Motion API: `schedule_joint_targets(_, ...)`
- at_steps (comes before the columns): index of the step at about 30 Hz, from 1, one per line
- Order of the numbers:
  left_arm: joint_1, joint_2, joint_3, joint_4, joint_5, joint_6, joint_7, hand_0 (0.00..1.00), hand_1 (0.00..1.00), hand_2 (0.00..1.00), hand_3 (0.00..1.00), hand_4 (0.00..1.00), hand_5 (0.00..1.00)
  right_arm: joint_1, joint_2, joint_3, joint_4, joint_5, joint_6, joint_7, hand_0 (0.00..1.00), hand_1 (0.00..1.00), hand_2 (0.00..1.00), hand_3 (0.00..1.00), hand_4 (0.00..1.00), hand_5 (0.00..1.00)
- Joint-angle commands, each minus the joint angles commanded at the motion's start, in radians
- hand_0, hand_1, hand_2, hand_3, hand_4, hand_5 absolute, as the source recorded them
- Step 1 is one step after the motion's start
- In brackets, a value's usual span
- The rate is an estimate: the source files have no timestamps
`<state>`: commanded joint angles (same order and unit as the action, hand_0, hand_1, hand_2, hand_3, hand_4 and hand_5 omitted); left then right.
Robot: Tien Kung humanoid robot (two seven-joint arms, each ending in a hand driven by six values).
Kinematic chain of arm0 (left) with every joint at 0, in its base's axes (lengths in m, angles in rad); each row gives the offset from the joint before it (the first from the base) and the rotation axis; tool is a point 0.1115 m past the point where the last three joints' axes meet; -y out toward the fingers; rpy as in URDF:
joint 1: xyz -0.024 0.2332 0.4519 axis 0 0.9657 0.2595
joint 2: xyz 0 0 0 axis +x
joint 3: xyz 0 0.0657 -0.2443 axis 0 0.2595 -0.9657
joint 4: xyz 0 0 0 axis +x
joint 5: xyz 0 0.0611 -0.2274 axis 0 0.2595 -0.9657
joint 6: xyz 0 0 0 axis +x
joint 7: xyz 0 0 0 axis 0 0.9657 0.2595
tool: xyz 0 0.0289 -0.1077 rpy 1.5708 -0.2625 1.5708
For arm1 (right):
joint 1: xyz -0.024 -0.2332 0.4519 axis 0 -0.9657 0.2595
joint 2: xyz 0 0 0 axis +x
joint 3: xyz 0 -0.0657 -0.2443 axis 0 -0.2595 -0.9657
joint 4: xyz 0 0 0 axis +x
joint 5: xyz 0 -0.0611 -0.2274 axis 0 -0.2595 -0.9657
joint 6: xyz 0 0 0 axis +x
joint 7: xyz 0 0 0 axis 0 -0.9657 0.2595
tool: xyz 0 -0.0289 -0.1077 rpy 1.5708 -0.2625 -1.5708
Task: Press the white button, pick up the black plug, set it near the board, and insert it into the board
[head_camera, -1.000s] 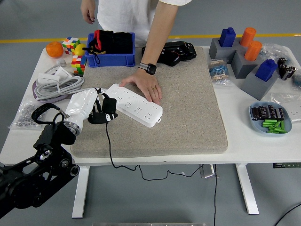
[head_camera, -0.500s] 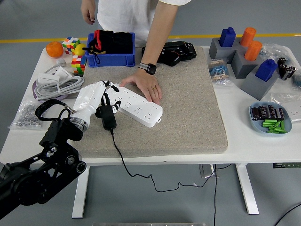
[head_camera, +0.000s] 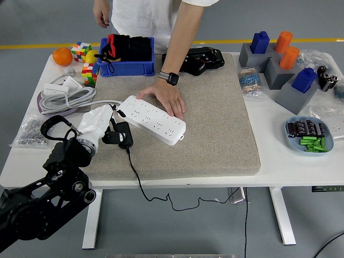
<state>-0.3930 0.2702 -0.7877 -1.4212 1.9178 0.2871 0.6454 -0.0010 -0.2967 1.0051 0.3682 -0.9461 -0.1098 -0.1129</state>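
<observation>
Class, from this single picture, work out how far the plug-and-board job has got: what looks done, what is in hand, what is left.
Done: the black plug is picked up, gripped in the left hand. Whether the button was pressed cannot be told. In hand: the plug sits beside the white board, which a person's hand steadies on the mat. Left: inserting it; no socket holds it yet.

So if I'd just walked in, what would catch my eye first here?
Probably the white-sleeved left robot hand at the mat's left edge, gripping a black plug whose cord trails off the table's front. Right beside it lies a long white power strip, steadied by a person's hand reaching from the far side. The colourful blocks at far right stand out too.
</observation>
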Motion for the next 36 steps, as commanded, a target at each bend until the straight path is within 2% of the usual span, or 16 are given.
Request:
schedule_joint_targets(5,0.004,0.0,-0.007,-0.007,-0.007,0.012,-0.006,0.697,0.85,0.94,0.991,0.939,0.998,0.0,0.0,0.0,0.0,0.0,0.0,0.0,0.573,0.529,0.548,0.542,0.644,0.373)
schedule_joint_targets(6,0.005,0.0,-0.007,-0.007,-0.009,0.013,-0.005,0.761,0.888,0.96,0.998,0.918,0.998,0.001,0.0,0.0,0.0,0.0,0.0,0.0,0.572,0.533,0.548,0.542,0.644,0.375)
schedule_joint_targets(11,0.006,-0.002,0.004,-0.01,-0.007,0.002,0.0,0.761,0.888,0.96,0.998,0.918,0.998,0.0,0.0,0.0,0.0,0.0,0.0,0.0,0.572,0.533,0.548,0.542,0.644,0.375)
schedule_joint_targets(17,-0.002,-0.008,0.026,-0.006,0.031,-0.056,0.0,0.764,0.885,0.958,0.998,0.909,0.998,-0.006,0.001,0.003,-0.001,0.0,0.0,0.0,0.571,0.53,0.547,0.542,0.644,0.374)
schedule_joint_targets(18,-0.004,-0.009,0.031,-0.004,0.033,-0.065,0.0,0.664,0.809,0.902,0.976,0.916,0.998,-0.006,0.001,0.003,-0.001,0.0,0.0,0.0,0.57,0.529,0.547,0.543,0.644,0.371)
schedule_joint_targets(19,-0.007,-0.009,0.036,-0.001,0.034,-0.073,0.0,0.664,0.809,0.902,0.976,0.916,0.998,-0.006,0.002,0.004,-0.001,0.0,0.0,0.0,0.57,0.529,0.547,0.543,0.644,0.371)
schedule_joint_targets(26,-0.053,-0.018,0.093,0.048,0.047,-0.142,0.0,0.633,0.789,0.89,0.972,0.914,0.998,-0.006,0.002,0.003,0.0,0.001,0.0,0.001,0.571,0.53,0.546,0.543,0.643,0.371)
schedule_joint_targets(32,-0.091,-0.023,0.137,0.112,0.042,-0.171,0.0,0.629,0.786,0.882,0.972,0.912,0.998,-0.005,0.002,0.006,-0.001,0.002,-0.001,0.001,0.57,0.529,0.546,0.543,0.644,0.371)
schedule_joint_targets(36,-0.103,-0.026,0.139,0.144,0.05,-0.184,0.0,0.608,0.765,0.866,0.967,0.905,0.998,-0.005,0.002,0.006,-0.002,0.001,-0.001,0.001,0.572,0.529,0.545,0.544,0.644,0.37)
